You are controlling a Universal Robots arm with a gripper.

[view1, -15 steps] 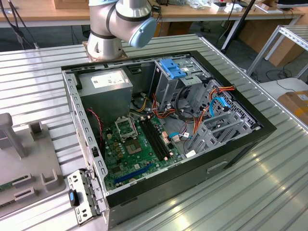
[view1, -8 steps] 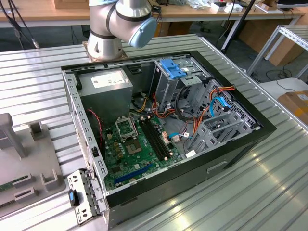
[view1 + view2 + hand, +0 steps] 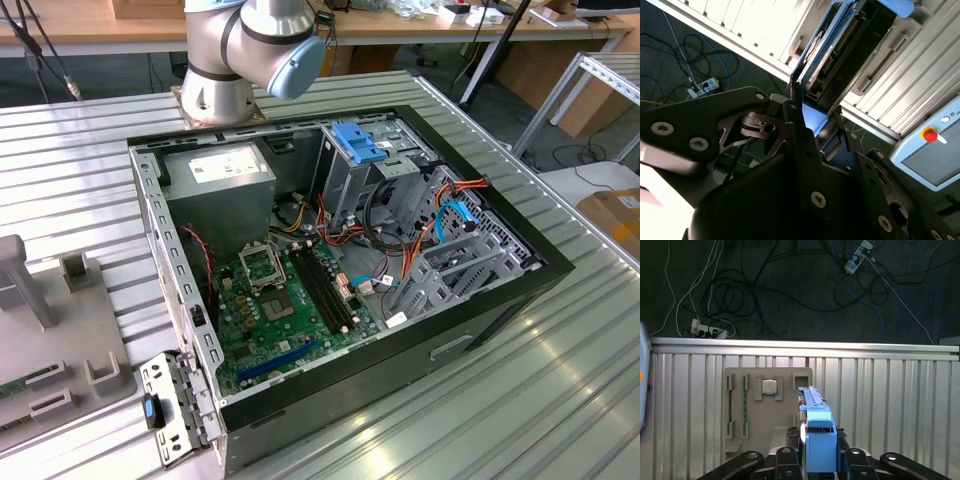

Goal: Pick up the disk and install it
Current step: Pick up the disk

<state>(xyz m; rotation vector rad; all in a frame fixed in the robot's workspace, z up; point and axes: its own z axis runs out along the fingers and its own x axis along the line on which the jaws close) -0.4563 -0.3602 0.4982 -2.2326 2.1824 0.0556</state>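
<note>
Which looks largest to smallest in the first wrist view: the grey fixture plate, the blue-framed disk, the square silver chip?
1. flat grey fixture plate.
2. blue-framed disk, though it sits nearest the camera, which enlarges it.
3. square silver chip, clearly smallest.

The arm (image 3: pixel 235 45) was a thick silver-grey tube with a pale blue round cap (image 3: pixel 296 62) (smooth and domed) above a ringed base flange. The gripper (image 3: pixel 819 440) was matte black, built of flat angular links; silver screws (image 3: pixel 785 452) sat spread over both fingers in the first wrist view.
</note>
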